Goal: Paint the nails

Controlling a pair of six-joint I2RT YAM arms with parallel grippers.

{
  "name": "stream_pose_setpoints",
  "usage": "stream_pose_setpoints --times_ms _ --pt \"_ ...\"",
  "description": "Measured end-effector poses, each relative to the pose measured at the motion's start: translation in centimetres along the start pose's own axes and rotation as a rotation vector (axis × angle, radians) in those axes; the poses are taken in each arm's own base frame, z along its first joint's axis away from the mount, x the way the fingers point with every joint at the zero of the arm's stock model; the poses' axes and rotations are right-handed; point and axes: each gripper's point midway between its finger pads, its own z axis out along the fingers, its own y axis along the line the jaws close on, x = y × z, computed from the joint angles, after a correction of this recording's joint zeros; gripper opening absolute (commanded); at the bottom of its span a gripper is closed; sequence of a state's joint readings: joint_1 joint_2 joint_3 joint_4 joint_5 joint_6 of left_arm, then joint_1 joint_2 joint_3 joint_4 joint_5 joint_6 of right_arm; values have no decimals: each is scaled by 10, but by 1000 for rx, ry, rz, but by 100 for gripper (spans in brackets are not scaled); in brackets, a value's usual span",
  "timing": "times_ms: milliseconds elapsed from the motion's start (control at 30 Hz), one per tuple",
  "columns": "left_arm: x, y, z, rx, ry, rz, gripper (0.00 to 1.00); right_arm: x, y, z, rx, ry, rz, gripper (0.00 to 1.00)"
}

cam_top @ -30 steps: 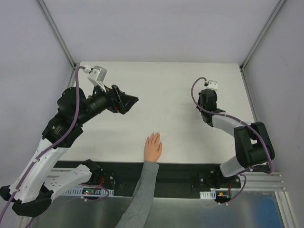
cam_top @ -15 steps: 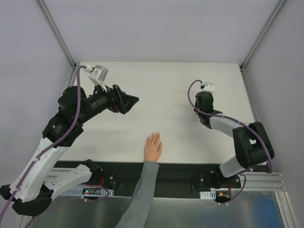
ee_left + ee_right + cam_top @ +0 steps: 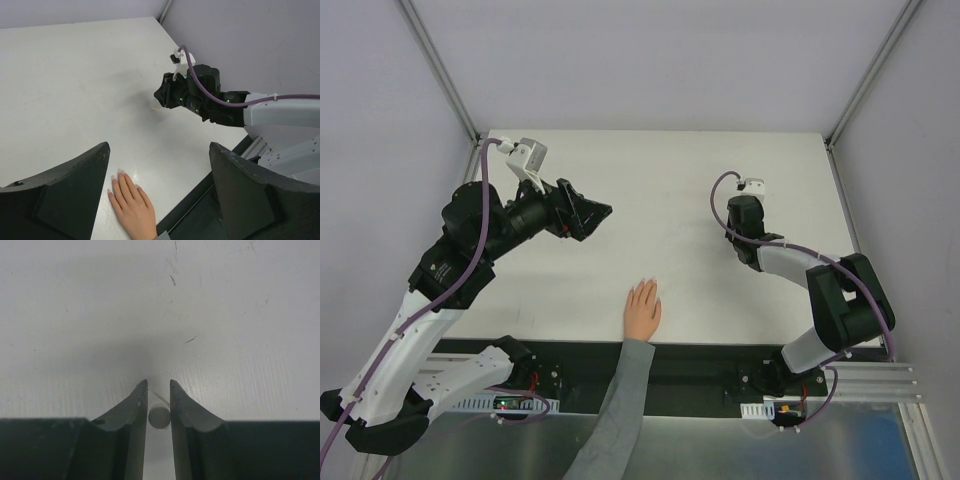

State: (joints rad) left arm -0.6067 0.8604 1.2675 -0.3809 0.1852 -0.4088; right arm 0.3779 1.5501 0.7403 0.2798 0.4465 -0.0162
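A pale pinkish-beige hand [image 3: 642, 310] lies flat at the table's near edge, fingers together, wrist in a grey sleeve. Its nails [image 3: 119, 173] show as small pale tips in the left wrist view. My left gripper [image 3: 592, 214] hangs open and empty above the table, left of and beyond the hand; its jaws [image 3: 159, 150] stand wide apart. My right gripper [image 3: 744, 222] points down at the table on the right, far from the hand. Its jaws [image 3: 159, 385] are shut on a small white round-ended piece [image 3: 159, 417], with a thin pale strand past it.
The white table [image 3: 660, 170] is walled by grey panels on three sides. A black rail [image 3: 700, 360] runs along the near edge by the arm bases. The right arm [image 3: 220, 97] shows in the left wrist view.
My right wrist has shifted a little to the left and towards the near side. The left arm and the hand have not moved.
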Motion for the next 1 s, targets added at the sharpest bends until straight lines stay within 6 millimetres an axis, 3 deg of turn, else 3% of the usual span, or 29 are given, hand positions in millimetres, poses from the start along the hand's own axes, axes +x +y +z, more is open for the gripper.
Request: stream_pose_setpoints --times_ms 167,467,600,767,900,1000 --pt "0 0 0 0 1 1 80 0 0 0 3 0 0 32" --pt "0 0 0 0 1 6 80 0 1 -1 0 9 -12 51" --pt "-1 2 1 -8 -1 13 80 -10 3 -7 -11 24 -22 55" --pt "-1 8 6 -33 0 43 81 -55 6 -36 -41 4 -6 58" --pt "-2 19 11 -81 -6 71 82 -109 8 -76 -87 -35 23 59" --pt "-5 29 15 -122 -15 93 82 -149 10 -117 -159 -66 40 63"
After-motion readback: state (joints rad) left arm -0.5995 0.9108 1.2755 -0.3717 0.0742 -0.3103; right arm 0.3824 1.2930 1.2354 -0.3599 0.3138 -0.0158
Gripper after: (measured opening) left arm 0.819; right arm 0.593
